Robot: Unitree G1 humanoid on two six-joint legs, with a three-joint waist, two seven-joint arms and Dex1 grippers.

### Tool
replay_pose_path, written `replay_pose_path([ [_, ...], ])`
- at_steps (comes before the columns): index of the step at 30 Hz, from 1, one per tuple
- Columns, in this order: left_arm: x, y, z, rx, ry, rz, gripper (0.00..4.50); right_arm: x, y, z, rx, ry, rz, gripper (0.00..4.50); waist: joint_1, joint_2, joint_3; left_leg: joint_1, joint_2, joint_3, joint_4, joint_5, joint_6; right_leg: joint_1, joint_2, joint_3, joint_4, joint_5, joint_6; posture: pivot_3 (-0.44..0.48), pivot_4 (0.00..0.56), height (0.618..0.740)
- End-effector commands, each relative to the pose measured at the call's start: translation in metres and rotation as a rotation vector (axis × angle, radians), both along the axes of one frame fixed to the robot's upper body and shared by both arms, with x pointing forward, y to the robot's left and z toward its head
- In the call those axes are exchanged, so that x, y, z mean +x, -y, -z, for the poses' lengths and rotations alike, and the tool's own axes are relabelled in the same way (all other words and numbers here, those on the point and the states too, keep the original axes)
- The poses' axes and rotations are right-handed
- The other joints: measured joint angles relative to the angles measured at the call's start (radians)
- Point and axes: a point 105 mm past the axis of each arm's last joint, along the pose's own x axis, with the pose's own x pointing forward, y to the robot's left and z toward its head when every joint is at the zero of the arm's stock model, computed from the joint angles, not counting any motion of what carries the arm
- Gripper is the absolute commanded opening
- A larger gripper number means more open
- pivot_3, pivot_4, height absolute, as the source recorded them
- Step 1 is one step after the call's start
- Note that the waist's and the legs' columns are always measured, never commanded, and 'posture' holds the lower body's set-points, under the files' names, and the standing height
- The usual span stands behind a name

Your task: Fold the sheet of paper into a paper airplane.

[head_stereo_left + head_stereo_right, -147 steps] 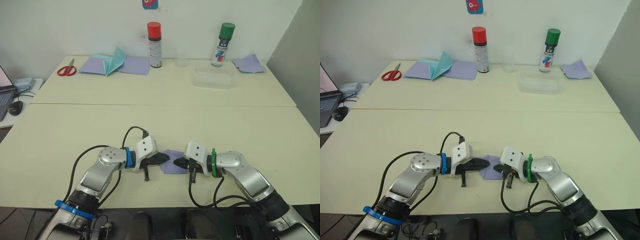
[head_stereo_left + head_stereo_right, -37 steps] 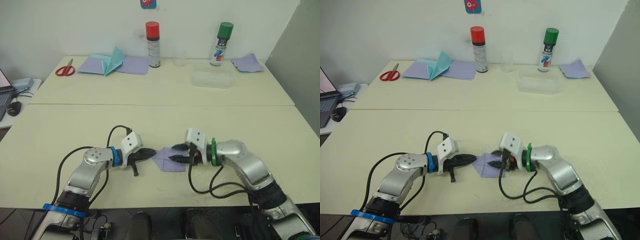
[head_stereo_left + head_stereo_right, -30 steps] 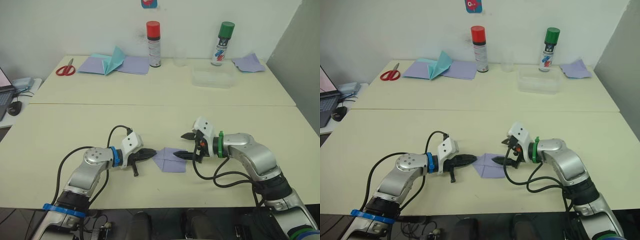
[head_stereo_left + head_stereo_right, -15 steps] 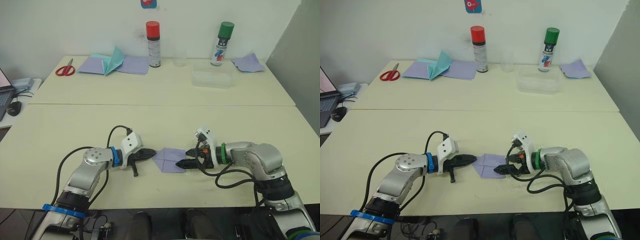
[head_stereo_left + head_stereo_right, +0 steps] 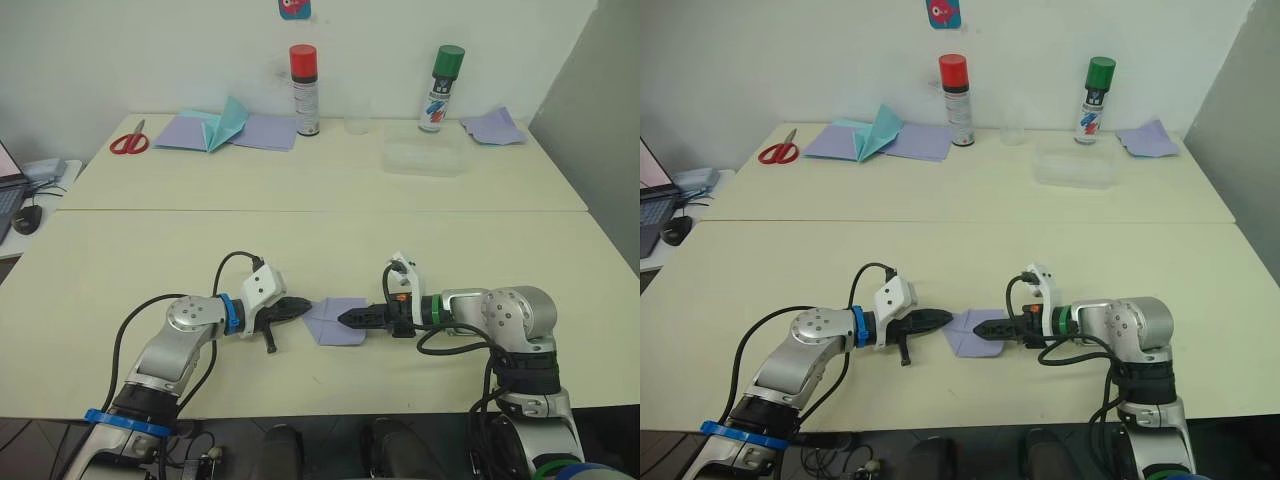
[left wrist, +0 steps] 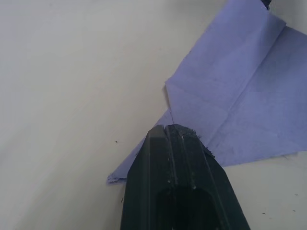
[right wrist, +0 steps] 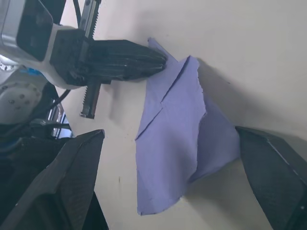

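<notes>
Since a second ago the right gripper [image 7: 168, 182] has swung level, fingers spread wide around the sheet of paper [image 5: 335, 321], hiding its right edge. Opposite, the left gripper [image 5: 303, 305] pins the sheet's left corner with fingers together. It lies partly folded near the front of the cream table [image 5: 150, 250].

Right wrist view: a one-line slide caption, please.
Open right fingers flank the folded purple paper while the left gripper, shut, pins its far corner.

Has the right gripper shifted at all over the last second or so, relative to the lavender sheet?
Yes. The right gripper has risen a little at the right edge of the sheet of paper, fingers open, while the left gripper stays shut on the sheet's left corner.
</notes>
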Motion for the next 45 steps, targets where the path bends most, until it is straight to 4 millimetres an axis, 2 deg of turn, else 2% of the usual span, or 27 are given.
replay_pose_path([
  [1,-0.008,-0.004,0.026,0.068,-0.080,-0.014,0.00,-0.006,-0.008,-0.001,0.049,-0.043,-0.036,4.47,0.000,0.000,0.000,0.000,0.000,0.000,0.000,0.000,0.000,0.000,0.000,0.000,0.000,0.000,0.000,0.000,0.150,0.740],
  [12,-0.006,-0.005,0.027,0.077,-0.073,-0.019,0.00,-0.025,-0.002,0.006,0.113,-0.152,-0.093,4.47,0.001,0.000,0.000,-0.001,-0.001,0.000,0.000,0.000,0.000,0.000,0.000,0.001,-0.001,0.000,0.000,0.000,0.150,0.740],
  [23,-0.004,-0.005,0.027,0.080,-0.068,-0.017,0.00,0.008,-0.007,0.002,0.133,-0.161,0.097,4.47,0.000,0.002,0.000,0.000,0.001,0.001,0.000,0.000,0.000,0.000,0.000,0.000,-0.001,0.000,0.001,0.000,0.150,0.740],
  [28,-0.003,-0.004,0.027,0.081,-0.065,-0.015,0.00,0.009,-0.008,0.002,0.134,-0.166,0.108,4.47,0.001,0.002,0.000,-0.001,0.001,0.003,0.000,0.000,0.000,0.000,0.000,0.001,-0.001,0.000,0.001,0.000,0.150,0.740],
  [31,-0.002,-0.004,0.027,0.082,-0.063,-0.016,0.00,0.010,-0.009,0.004,0.133,-0.173,0.127,3.90,0.001,0.002,0.000,-0.001,0.001,0.003,0.000,0.000,0.000,0.000,-0.001,0.001,-0.001,0.000,0.001,0.000,0.150,0.740],
  [32,-0.002,-0.004,0.027,0.082,-0.063,-0.016,0.00,0.011,-0.009,0.005,0.129,-0.176,0.132,3.58,0.001,0.002,0.000,-0.001,0.001,0.002,0.000,0.000,0.000,0.000,-0.001,0.001,-0.001,0.000,0.001,0.000,0.150,0.740],
  [38,-0.004,-0.003,0.028,0.083,-0.067,-0.011,0.00,0.012,-0.007,0.007,0.123,-0.178,0.147,1.32,0.001,0.002,0.000,-0.001,0.001,0.003,0.000,0.000,0.000,0.000,-0.001,0.001,-0.001,0.000,0.001,0.000,0.150,0.740],
  [42,-0.006,-0.003,0.029,0.085,-0.070,-0.008,0.00,0.011,-0.007,0.006,0.120,-0.172,0.140,0.01,0.000,0.002,-0.001,-0.001,0.001,0.003,0.000,0.000,0.000,0.000,-0.001,0.001,-0.002,0.000,0.000,0.000,0.150,0.740],
  [45,-0.005,-0.005,0.025,0.075,-0.061,-0.008,0.00,0.010,-0.008,0.004,0.119,-0.157,0.123,0.01,0.000,0.002,0.000,-0.001,0.001,0.003,0.000,0.000,0.000,0.000,-0.001,0.001,-0.002,0.000,0.000,0.000,0.150,0.740],
])
